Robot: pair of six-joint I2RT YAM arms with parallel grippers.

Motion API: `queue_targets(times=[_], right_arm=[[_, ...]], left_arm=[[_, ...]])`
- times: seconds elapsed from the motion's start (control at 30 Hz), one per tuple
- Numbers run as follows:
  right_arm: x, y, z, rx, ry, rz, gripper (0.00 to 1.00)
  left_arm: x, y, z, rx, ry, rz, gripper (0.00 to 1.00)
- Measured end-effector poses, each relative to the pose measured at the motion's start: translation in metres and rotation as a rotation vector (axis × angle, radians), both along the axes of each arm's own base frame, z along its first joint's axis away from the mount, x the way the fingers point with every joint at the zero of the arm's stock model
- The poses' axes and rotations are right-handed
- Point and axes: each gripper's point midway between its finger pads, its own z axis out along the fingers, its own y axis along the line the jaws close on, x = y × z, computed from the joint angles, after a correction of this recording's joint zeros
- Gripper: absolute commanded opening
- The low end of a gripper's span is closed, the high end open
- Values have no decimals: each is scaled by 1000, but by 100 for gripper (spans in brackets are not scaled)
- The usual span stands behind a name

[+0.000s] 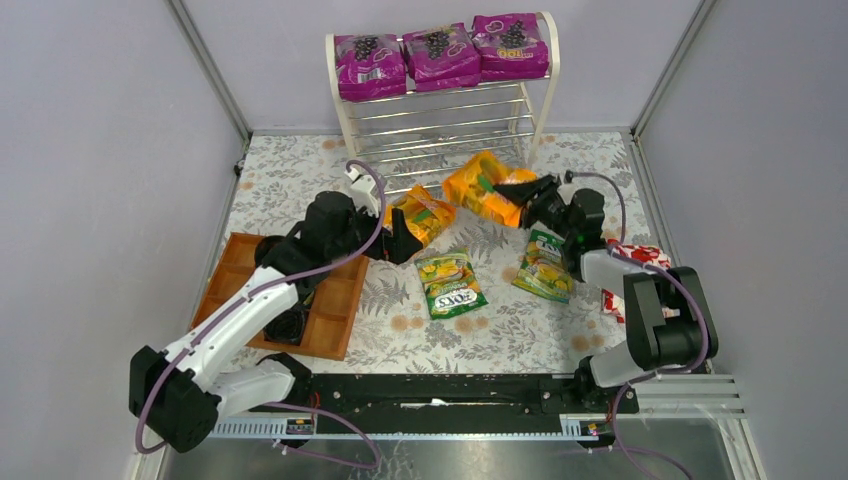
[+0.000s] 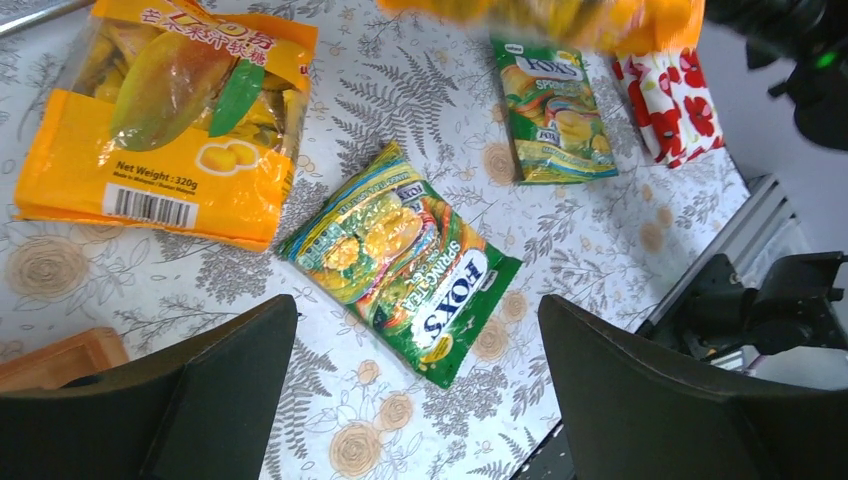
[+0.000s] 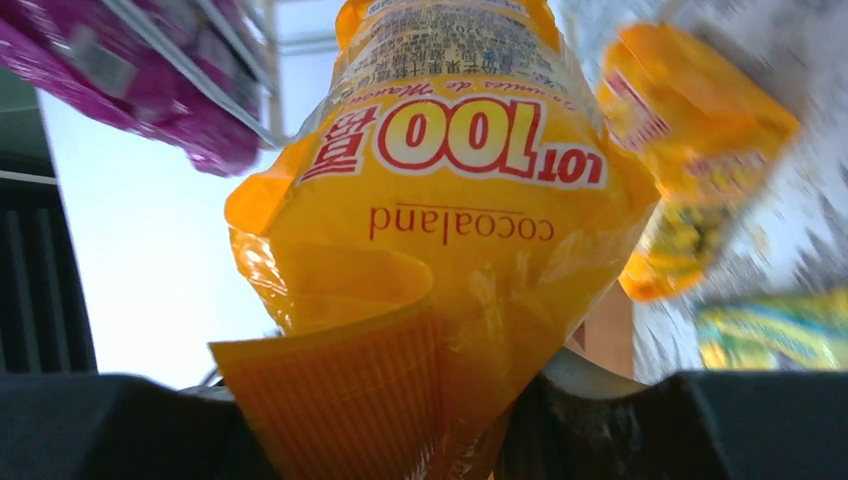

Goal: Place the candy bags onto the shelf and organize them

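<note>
Nearest the lens, we list the left gripper [image 2: 418,310]: its dark fingers [image 2: 200,395] stand wide apart with nothing between them, poised above the tabletop well in front of the shelf [image 1: 445,125].

Shelf: white frame with rounded side panels and tiers of chrome rods, at the far side of the table [image 1: 500,335].

Purple grape bags, three: we count them side by side along the shelf's top tier, left [image 1: 369,66], middle [image 1: 441,56] and right [image 1: 510,46], packed close.

Cocoaland bag [image 3: 450,200]: orange, printed "LOT 100". The right gripper [image 3: 400,420] is closed on one end of it, crumpling the plastic, and holds it lifted just in front of the shelf's lower tiers, toward the right side.

Mango bag [image 2: 160,120]: orange, marked "Net Weight: 320g", lying on the table in front of the shelf's left half, just beside the left gripper.

First FOXS bag [image 2: 405,265]: green-yellow, flat on the table farther out from the shelf than the mango bag, below and to the right of the left gripper's open fingers but untouched.

Second FOXS bag [image 2: 552,110]: same print, flat, out from the shelf's right end.

White bag with red flowers [image 2: 675,100]: farther right of the shelf than the second FOXS bag, near the table edge.

Wooden compartment tray [image 1: 335,345]: well out from the shelf's left side; we cannot tell what its compartments hold.
</note>
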Motion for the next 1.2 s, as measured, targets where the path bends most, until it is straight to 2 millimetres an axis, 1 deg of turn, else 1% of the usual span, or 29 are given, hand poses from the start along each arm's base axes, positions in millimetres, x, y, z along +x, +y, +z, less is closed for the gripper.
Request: queue_targets(times=[0.2,0.27,0.33,0.37,0.4,0.53,0.63,0.77,0.93,1.03,1.2], right_arm=[[61,-8,51,29,-148,-125,46],[80,-12,60,36,-173,-174,47],[98,-16,62,40,-185,-221,46],[108,-20,68,43,-198,-254,46],[117,-21,61,39,-184,-268,47],[153,-23,56,37,-183,-332,46],[176,-24,52,38,-185,-372,46],[194,-21,49,30,-184,-416,47],[208,-13,55,20,-186,-467,48],[217,-9,56,1,-181,-503,49],[227,-13,55,-38,-161,-575,51]], left_arm=[[-7,7,2,69,-64,0,97],[-9,7,3,89,-83,-1,98],[-10,7,3,102,-100,-1,99],[-10,6,3,109,-107,-1,99],[-11,5,4,115,-114,-2,99],[-16,0,2,131,-129,-19,99],[-20,-5,1,139,-134,-34,99],[-28,-12,-1,151,-145,-60,99],[-37,-18,1,162,-169,-89,99],[-39,-19,3,167,-184,-91,99],[-38,-15,6,177,-202,-80,99]])
